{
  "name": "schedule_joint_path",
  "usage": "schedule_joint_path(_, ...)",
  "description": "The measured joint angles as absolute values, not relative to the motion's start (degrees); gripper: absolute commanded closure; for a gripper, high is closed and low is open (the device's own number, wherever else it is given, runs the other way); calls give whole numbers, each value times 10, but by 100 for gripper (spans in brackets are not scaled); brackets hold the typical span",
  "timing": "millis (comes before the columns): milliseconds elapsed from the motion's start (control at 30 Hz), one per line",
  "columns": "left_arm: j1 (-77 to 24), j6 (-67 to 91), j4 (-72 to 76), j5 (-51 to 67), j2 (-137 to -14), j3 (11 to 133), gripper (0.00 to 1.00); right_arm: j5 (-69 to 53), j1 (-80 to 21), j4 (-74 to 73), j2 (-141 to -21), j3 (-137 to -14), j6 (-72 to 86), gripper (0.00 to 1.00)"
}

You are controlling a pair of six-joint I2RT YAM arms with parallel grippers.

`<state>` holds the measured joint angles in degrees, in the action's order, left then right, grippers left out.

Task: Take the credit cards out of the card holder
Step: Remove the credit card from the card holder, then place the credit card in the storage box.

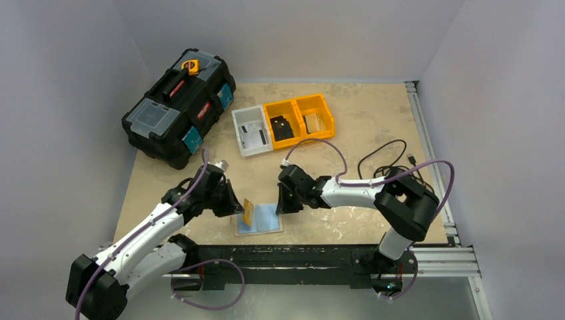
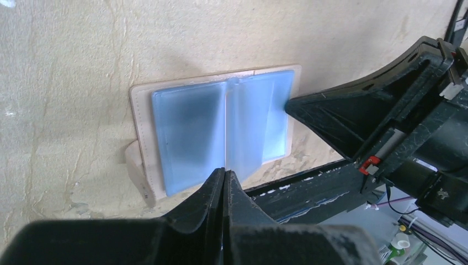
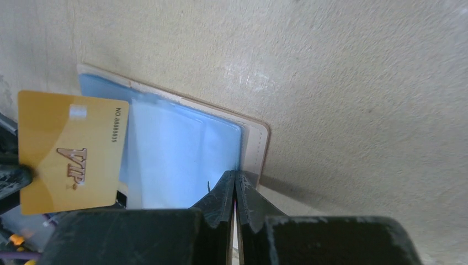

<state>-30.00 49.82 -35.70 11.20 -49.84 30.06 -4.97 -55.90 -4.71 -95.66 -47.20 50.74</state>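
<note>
Card holder [image 1: 265, 221] lies open on the table [image 1: 360, 120] at 6 o'clock, near the front edge, blue sleeves up. Left fingers [image 2: 207, 199] are clamped on a gold VIP card [image 3: 69, 152], which stands upright over the holder's 9 o'clock side. Right fingers [image 3: 221, 201] are pressed together, tips on the holder's 3 o'clock edge.

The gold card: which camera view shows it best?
The right wrist view: the gold card faces the camera there, and its letters are readable. The top external view shows it only as a small gold patch over the open card holder. In the left wrist view I cannot make it out.
</note>
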Motion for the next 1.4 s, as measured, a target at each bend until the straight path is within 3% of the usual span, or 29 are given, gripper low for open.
schedule_joint_path(167, -300, 489, -379, 107, -492, 330, 100, -30, -558, -104, -951, -513, 489, 97)
schedule_joint_path(233, -300, 487, -387, 106, -487, 338, 100, -26, -557, -116, -944, -528, 484, 86)
schedule_joint_path(400, -300, 488, -390, 108, -472, 351, 100, -34, -548, -120, -905, -538, 480, 47)
schedule_joint_path(533, -296, 501, -374, 126, -451, 353, 100, -74, -517, -77, -855, -520, 488, 28)
schedule_joint_path(633, -287, 520, -347, 147, -439, 353, 100, -100, -486, -43, -813, -493, 496, 20)
schedule_joint_path(800, -268, 571, -262, 195, -433, 346, 100, -140, -452, 21, -759, -455, 521, 17)
schedule_joint_path(1200, -248, 701, -30, 283, -463, 276, 100, -222, -434, 177, -727, -391, 607, 22)
schedule_joint_path(1400, -244, 730, 27, 298, -463, 272, 100, -234, -430, 203, -727, -386, 624, 31)
